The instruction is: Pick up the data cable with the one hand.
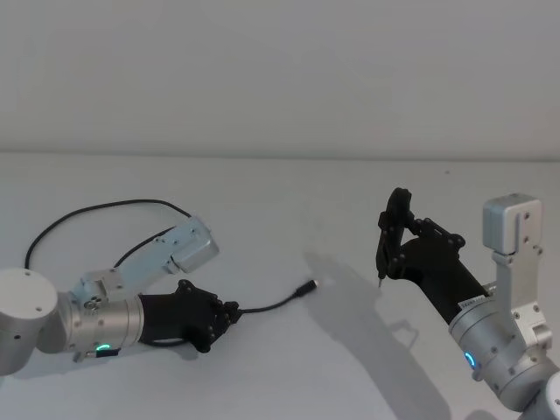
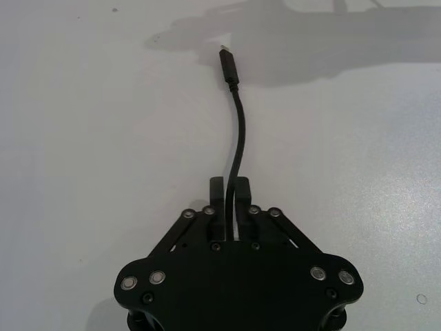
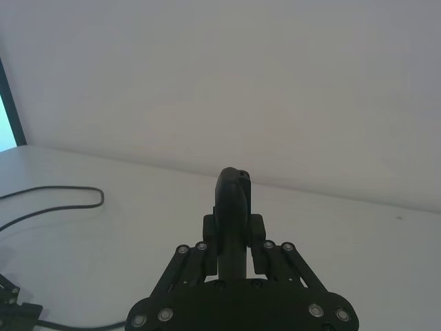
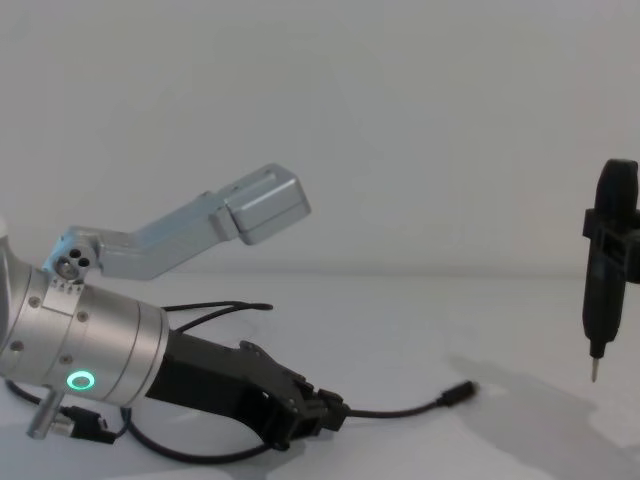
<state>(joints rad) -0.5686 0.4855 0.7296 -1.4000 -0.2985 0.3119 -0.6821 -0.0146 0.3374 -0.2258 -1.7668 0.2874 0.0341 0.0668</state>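
Four views, one moment: the grasp is made, the lift not yet begun.

Head view. The left gripper lies low over the table, its tips on the cable a little behind the plug. The far length of the cable loops away behind the left arm. The right gripper hangs raised at the right, well apart, with a slim pointed device upright in it.

Left wrist view. The fingers stand nearly together with the cable running straight between them, so the tool is clenched on the cord itself, not on the plug. Ahead of the tips the cable curves gently and ends at the plug, which rests on the table.

Right wrist view. The right gripper is clamped on the device. The cable's loop lies flat on the table at the far side.

Chest view. The left gripper sits just above the table, and the cable beyond it lies along the surface, the plug end tilted slightly up.

Judgement. The step in hand is the pick-up proper. The next move calls for a straight rise with the clamp kept firm. The cord is thin and limp, so it may slip between the pads, and its long free length will drag.
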